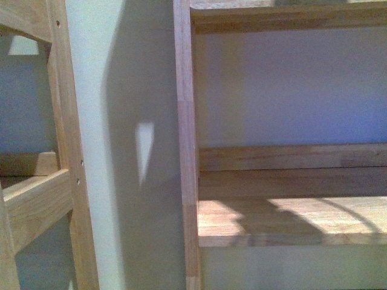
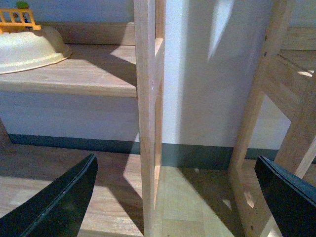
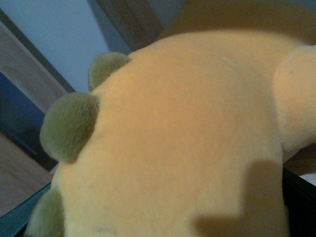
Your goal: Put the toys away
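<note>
Front view: wooden shelf (image 1: pixel 290 220) against pale wall, sunlit, bare of writing. Left wrist view: left claw (image 2: pixel 175 197) spread wide, holding nothing, before wooden upright (image 2: pixel 148 118); cream bowl (image 2: pixel 27 49) on shelf. Right wrist view: orange-yellow plush animal (image 3: pixel 182 143) filling frame, pressed close; right claw's grip impossible to tell.

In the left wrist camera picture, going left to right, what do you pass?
Cream bowl on the shelf board → left finger of the left gripper → wooden upright post → white wall → slanted wooden frame → the gripper's other finger.
</note>
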You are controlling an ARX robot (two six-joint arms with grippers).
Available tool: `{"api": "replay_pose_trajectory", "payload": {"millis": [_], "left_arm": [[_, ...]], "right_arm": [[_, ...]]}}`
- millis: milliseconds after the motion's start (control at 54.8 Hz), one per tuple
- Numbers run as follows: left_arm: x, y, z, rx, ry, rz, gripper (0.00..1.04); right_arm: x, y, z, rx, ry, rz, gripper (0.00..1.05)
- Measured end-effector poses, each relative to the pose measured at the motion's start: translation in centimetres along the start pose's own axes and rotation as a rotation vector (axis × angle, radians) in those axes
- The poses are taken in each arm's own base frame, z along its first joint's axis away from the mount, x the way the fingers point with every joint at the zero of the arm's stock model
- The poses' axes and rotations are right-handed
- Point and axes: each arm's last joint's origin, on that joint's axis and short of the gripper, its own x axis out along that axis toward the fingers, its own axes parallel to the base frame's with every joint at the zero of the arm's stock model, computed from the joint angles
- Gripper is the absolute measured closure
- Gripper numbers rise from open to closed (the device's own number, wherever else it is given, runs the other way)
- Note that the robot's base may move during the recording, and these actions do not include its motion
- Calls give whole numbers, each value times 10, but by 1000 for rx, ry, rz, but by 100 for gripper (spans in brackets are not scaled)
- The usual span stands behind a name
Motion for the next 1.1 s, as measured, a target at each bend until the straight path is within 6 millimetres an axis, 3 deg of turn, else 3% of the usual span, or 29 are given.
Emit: {"api": "replay_pose_trajectory", "payload": {"millis": [292, 621, 931, 1096], "left_arm": [[0, 0, 0, 0, 0, 0, 6], [0, 0, 0, 0, 0, 0, 6], [0, 0, 0, 0, 0, 0, 6], [0, 0, 0, 0, 0, 0, 6]], "right_arm": [[-40, 7, 10, -75, -69, -23, 0], [-46, -30, 13, -86, -104, -125, 0], [-61, -33, 10, -143, -128, -129, 0], [-73, -22, 6, -267, -194, -140, 0]]}}
